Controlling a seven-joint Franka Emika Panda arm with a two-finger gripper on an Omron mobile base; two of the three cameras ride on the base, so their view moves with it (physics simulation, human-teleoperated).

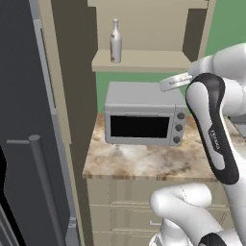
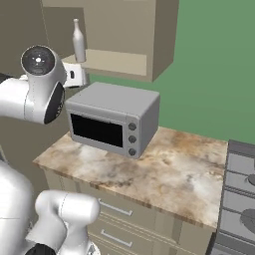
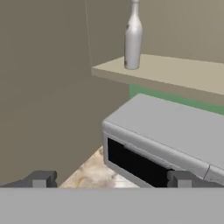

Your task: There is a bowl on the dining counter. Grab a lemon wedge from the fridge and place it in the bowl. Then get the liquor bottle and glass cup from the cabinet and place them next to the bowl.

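Observation:
The liquor bottle [image 1: 115, 41] [image 2: 78, 41] [image 3: 132, 40], slim and pale, stands upright at the left end of the open cabinet's shelf [image 1: 144, 60] [image 2: 117, 61] [image 3: 175, 72]. My gripper [image 3: 111, 179] is open, its fingertips [image 3: 41, 178] set wide apart with nothing between them. It hovers over the oven, below and short of the shelf, aimed toward the bottle; the hand [image 1: 173, 82] [image 2: 74, 74] is right of the bottle. The grey fridge [image 1: 29, 144] fills the left side. The bowl, dining counter, lemon wedge and glass cup are out of view.
A grey toaster oven [image 1: 144, 117] [image 2: 112, 117] [image 3: 162, 140] sits on the marbled worktop [image 1: 144, 163] [image 2: 164, 169] under the cabinet. A tall side panel stands left of the shelf. A stove [image 2: 241, 184] borders the worktop's right end.

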